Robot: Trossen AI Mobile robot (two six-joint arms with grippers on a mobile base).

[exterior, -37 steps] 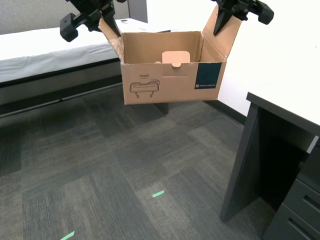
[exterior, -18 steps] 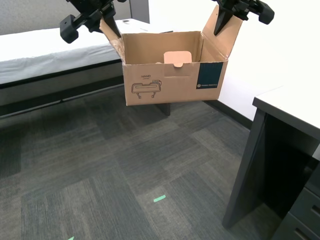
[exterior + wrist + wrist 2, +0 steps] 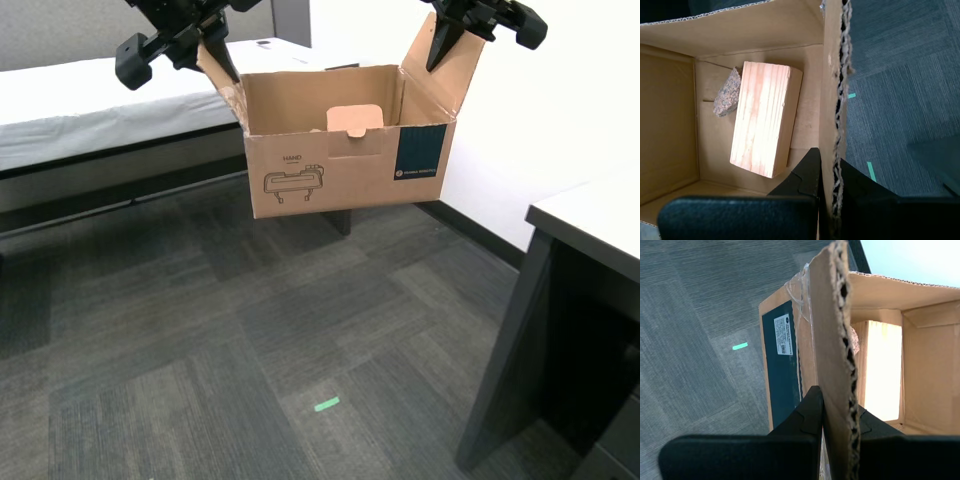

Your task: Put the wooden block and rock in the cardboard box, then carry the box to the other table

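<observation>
Cardboard box (image 3: 345, 140) hangs above carpet; your first gripper (image 3: 829, 172) and second gripper (image 3: 837, 410) each pinch raised flap, keeping wooden block (image 3: 765, 118), rock (image 3: 727, 95) level inside

Office, grey carpet tiles (image 3: 200, 330), dark desk (image 3: 560, 330), white wall (image 3: 560, 130)

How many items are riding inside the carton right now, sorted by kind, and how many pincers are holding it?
Wooden block: 1
Rock: 1
Total inside the cardboard box: 2
Pincers clamped on its raised flaps: 2, my first pincer and my second pincer
</observation>
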